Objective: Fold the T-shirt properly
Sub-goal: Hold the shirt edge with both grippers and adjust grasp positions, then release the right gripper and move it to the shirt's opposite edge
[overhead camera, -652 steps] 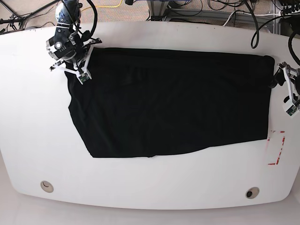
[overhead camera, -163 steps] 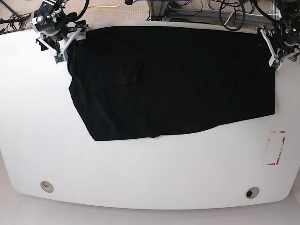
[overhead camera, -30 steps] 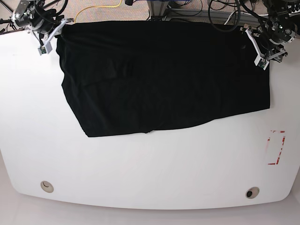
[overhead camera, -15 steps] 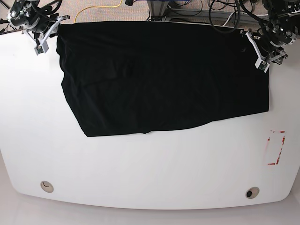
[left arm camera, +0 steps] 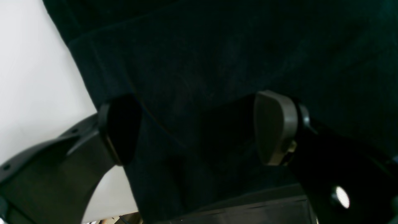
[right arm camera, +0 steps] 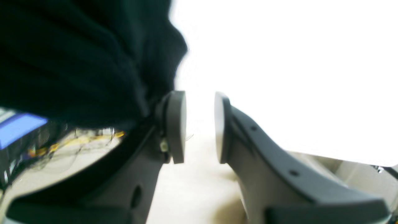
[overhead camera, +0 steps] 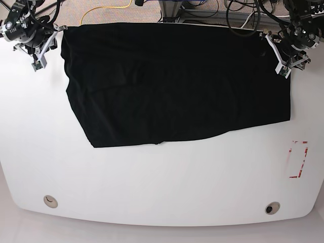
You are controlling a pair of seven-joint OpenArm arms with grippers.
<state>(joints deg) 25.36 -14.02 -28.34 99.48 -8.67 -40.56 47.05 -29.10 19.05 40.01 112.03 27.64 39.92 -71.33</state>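
Observation:
The black T-shirt [overhead camera: 177, 86] lies spread wide across the far half of the white table [overhead camera: 152, 182], its top edge at the table's far rim. No print shows. My left gripper [overhead camera: 288, 63] is at the shirt's right edge in the base view. In the left wrist view it [left arm camera: 196, 129] stands wide open, with the T-shirt [left arm camera: 217, 46] spanning the space between its pads. My right gripper [overhead camera: 43, 50] sits just left of the shirt's upper left corner. In the right wrist view it [right arm camera: 199, 126] shows a narrow empty gap, with the T-shirt [right arm camera: 77, 56] bunched beside one finger.
A red-outlined rectangle [overhead camera: 297, 159] marks the table near its right edge. Two round holes [overhead camera: 50, 201] [overhead camera: 272, 208] sit near the front edge. Cables and frame parts [overhead camera: 202, 7] crowd the floor beyond the far edge.
My right gripper has moved left, off the shirt's upper left corner. The shirt and my left gripper have stayed almost where they were.

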